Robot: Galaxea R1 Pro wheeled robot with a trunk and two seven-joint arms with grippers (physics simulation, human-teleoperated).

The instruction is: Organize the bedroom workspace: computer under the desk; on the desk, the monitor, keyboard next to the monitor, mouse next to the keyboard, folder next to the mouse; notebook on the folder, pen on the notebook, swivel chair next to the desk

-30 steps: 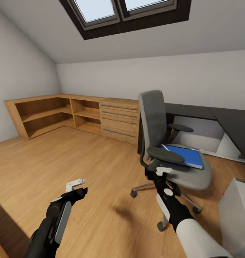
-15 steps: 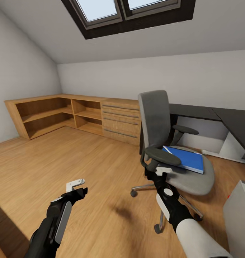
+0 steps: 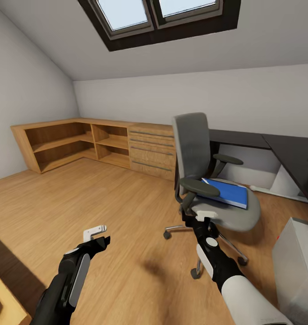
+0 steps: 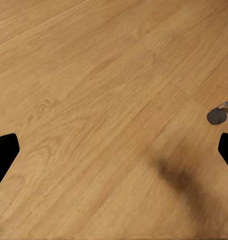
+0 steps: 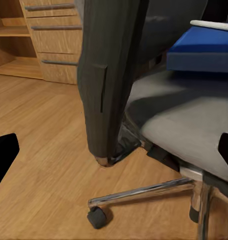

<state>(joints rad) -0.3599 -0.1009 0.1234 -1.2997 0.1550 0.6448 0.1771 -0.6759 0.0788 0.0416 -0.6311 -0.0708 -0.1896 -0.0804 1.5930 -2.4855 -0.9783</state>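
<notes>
Under the sloped ceiling and skylight (image 3: 158,18), the chair (image 3: 203,180) is standing on the wood floor (image 3: 104,203) just beside the black counter (image 3: 262,142), showing a grey seat and back, black armrests and a chrome star base on castors. Lying flat on its seat is the folder (image 3: 228,193), bright blue, thin and rectangular. Near the head view's right edge, the pale computer (image 3: 296,266) is sitting on the floor. The right gripper (image 3: 203,215) is hovering just beside the chair's near armrest, jaws spread and empty. The left gripper (image 3: 96,233) is hanging over bare floor, jaws also spread. Light-wood shelves (image 3: 72,144) are lining the far wall.
</notes>
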